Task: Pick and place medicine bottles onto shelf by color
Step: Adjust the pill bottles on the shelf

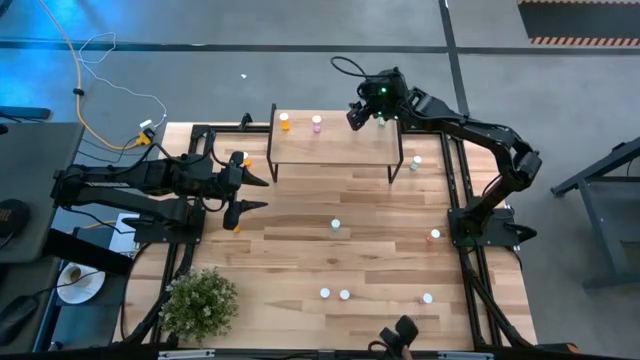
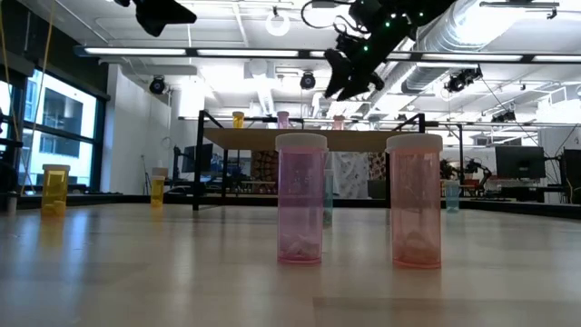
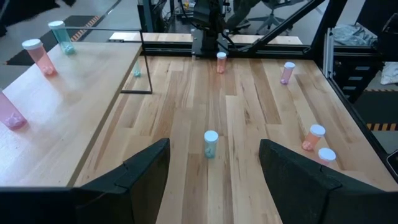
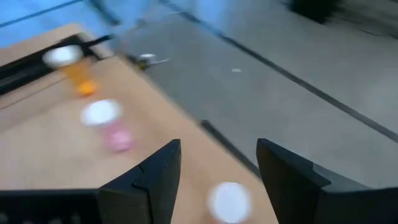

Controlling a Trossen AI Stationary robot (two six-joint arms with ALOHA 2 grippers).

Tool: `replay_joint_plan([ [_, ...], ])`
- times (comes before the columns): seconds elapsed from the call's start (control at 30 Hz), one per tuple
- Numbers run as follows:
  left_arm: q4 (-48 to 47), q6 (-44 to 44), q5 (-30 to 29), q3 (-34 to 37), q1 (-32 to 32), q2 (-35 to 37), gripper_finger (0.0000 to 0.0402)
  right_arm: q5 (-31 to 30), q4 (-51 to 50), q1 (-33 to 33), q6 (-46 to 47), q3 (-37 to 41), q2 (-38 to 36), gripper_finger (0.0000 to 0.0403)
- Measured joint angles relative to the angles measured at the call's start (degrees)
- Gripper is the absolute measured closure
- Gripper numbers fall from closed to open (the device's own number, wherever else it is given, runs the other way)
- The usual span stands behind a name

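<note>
Above the low light-wood shelf (image 1: 336, 146) on thin black legs, right hand (image 1: 362, 116) half open and empty.
Seen from overhead: orange white-capped bottle (image 1: 285, 122) and pink white-capped bottle (image 1: 317, 124) standing on the shelf's far edge, well to the side of that hand; more small bottles scattered over the striped-wood worktop (image 1: 300, 250). Seen at worktop level only: two pink bottles (image 2: 300, 198) up close. Left hand (image 1: 250, 192) beside the shelf, fingers wide apart, gripping nothing; pale green bottle (image 3: 211, 144) just ahead of it.
</note>
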State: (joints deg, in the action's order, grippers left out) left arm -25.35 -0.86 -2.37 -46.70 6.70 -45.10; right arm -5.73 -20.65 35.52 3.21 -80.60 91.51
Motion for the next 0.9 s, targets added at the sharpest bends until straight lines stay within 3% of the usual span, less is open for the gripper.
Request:
replay_joint_plan([
  [0.27,0.0,0.0,0.0,0.0,0.0,0.0,0.0165,11.6,0.0,-2.0,-8.1,0.0,0.0,0.0201],
  [0.9,-0.1,1.5,0.0,0.0,0.0,0.0,0.0165,12.5,13.2,-5.4,-15.7,0.0,2.6,0.0201],
])
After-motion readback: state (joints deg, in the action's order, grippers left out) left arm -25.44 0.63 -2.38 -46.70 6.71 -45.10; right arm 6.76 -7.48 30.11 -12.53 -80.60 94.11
